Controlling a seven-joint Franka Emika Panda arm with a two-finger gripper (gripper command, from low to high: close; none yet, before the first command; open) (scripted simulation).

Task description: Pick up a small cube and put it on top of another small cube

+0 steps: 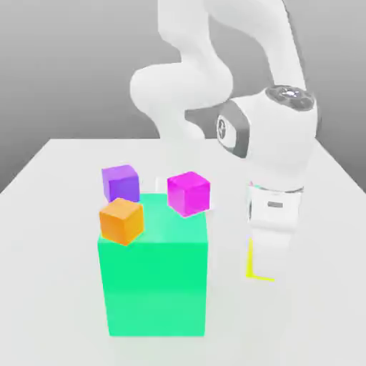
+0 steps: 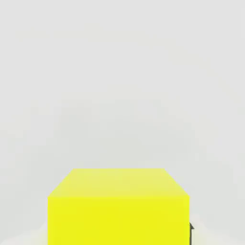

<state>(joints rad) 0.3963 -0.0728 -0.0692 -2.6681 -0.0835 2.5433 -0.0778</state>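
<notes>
The small cube (image 2: pixel 119 206) is bright yellow and sits close under the hand, with a dark fingertip (image 2: pixel 191 232) showing at one of its sides. In the exterior view only a thin yellow edge of the small cube (image 1: pixel 250 266) shows beside the white hand, low on the table at the exterior view's right. My gripper (image 1: pixel 263 275) points straight down there, shut on that cube. An orange cube (image 1: pixel 121 220), a purple cube (image 1: pixel 120 182) and a magenta cube (image 1: pixel 189 193) lie to the exterior view's left.
A big green block (image 1: pixel 154 282) stands at the front middle of the white table (image 1: pixel 50 236). The orange cube overlaps its upper left corner and the magenta cube its upper right; whether either rests on the block I cannot tell.
</notes>
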